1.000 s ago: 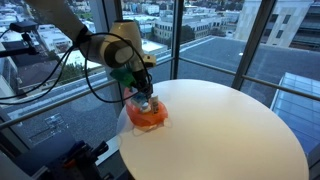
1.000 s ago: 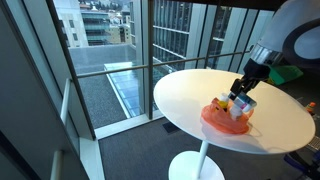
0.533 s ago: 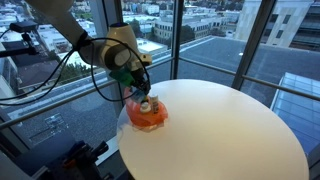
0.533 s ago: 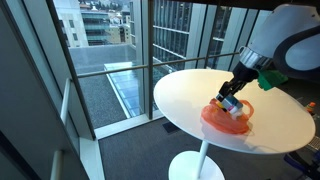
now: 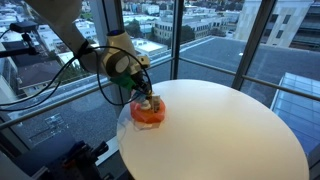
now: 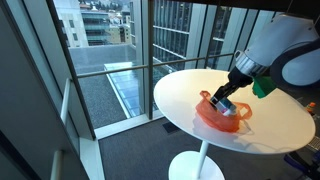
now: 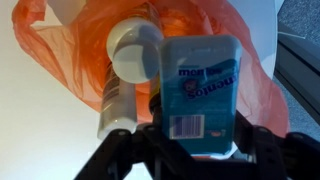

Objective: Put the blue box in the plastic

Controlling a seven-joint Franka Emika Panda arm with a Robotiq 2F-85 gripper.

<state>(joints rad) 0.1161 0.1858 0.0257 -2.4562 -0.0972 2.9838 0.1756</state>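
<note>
The blue box [image 7: 203, 92] is a flat blue pack with dark blue lettering and a barcode. My gripper [image 7: 195, 145] is shut on its lower end and holds it just over the orange plastic bag [image 7: 70, 50]. In both exterior views the gripper [image 5: 146, 100] [image 6: 226, 102] is down at the bag [image 5: 150, 114] [image 6: 218, 118], which lies on the round white table [image 5: 230, 130] near its edge. A white bottle with a round cap [image 7: 135, 55] lies in the bag beside the box.
The table [image 6: 280, 120] stands by tall glass windows with a railing [image 6: 110, 70] behind. The table edge is close to the bag. Cables hang from the arm [image 5: 100, 60].
My gripper has lowered with the blue box toward the bag and shifted a little toward the window side. The bag now bunches up around the gripper.
</note>
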